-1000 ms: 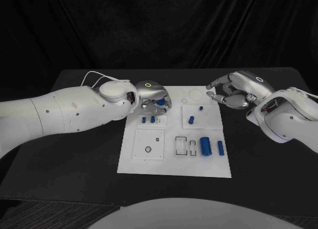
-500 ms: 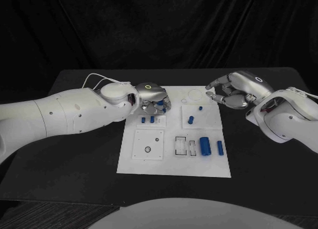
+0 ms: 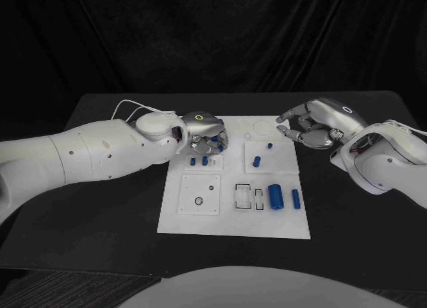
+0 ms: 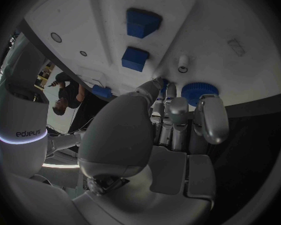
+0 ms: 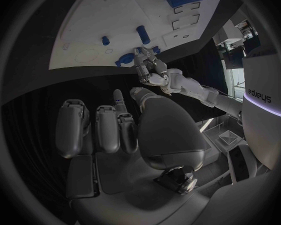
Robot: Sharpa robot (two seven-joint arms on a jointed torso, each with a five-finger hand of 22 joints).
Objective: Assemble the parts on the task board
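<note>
- The left hand (image 3: 206, 133) is seen over the far left of the board (image 3: 234, 224), fingers curled down onto a round blue part (image 4: 198, 92); whether it is actually gripped cannot be told.
- The right hand (image 3: 311, 128) hovers off the board's far right edge, fingers loosely bent, nothing held (judged farther from that part).
- Counted in the head view: seven other blue parts, two large cylinders (image 3: 276, 197) lying lengthwise near-to-far.
</note>
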